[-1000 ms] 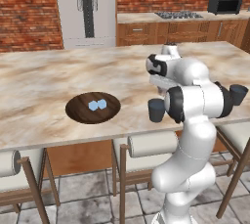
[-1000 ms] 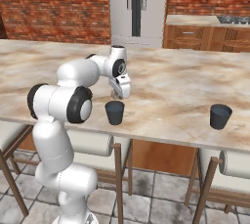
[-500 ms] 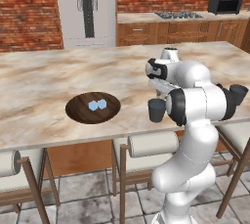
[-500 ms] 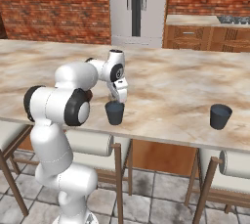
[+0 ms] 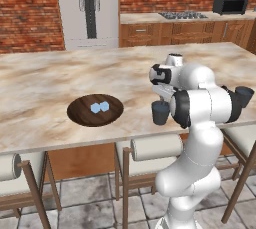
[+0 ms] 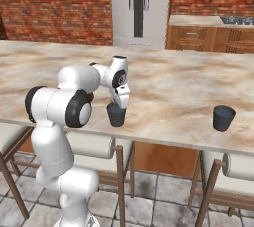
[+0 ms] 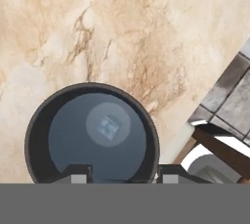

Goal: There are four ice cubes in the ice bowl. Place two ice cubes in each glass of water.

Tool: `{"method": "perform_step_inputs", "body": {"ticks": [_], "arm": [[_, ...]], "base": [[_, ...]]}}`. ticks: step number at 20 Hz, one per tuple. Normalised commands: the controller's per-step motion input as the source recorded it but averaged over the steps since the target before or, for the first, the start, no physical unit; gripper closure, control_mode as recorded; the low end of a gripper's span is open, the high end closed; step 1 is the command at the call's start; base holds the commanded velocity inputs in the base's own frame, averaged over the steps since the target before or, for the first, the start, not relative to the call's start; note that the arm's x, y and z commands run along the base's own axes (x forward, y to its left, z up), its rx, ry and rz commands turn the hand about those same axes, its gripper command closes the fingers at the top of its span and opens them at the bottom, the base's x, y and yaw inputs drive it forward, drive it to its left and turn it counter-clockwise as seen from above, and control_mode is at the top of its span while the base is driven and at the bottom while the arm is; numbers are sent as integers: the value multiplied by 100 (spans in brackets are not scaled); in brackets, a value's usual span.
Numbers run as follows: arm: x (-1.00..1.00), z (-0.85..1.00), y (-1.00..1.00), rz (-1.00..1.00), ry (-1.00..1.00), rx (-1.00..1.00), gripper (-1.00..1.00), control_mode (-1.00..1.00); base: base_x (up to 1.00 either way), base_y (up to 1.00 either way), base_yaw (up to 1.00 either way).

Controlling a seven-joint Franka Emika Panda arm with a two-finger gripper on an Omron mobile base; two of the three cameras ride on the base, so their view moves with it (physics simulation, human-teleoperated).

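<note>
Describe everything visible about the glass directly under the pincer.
The glass is a small dark grey-blue tumbler, slightly tapered, without a handle. It stands upright on the marble counter near its front edge, above a stool. Seen from the hand view, it holds water with one pale ice cube inside. The pincer hovers just above its rim; contact cannot be judged.

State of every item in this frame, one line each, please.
ice bowl: on the counter, two ice cubes inside.
near glass: upright, one cube in the water.
far glass: upright, contents not visible.
gripper: above the near glass, jaws apart, holding nothing visible.
</note>
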Motion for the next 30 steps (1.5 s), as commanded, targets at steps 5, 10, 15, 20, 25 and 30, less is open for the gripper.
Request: {"method": "perform_step_inputs", "body": {"ticks": [5, 10, 15, 20, 25, 30], "arm": [[0, -12, 7, 0, 0, 1, 100, -100], [0, -9, 14, 0, 0, 1, 100, -100], [0, -15, 6, 0, 0, 2, 100, -100], [0, -2, 0, 0, 0, 1, 100, -100], [0, 0, 0, 0, 0, 0, -100, -100], [0, 0, -1, 0, 0, 0, -100, -100]], "base": [[0, 0, 0], [0, 0, 0], [0, 0, 0], [0, 0, 0], [0, 0, 0], [0, 0, 0]]}}
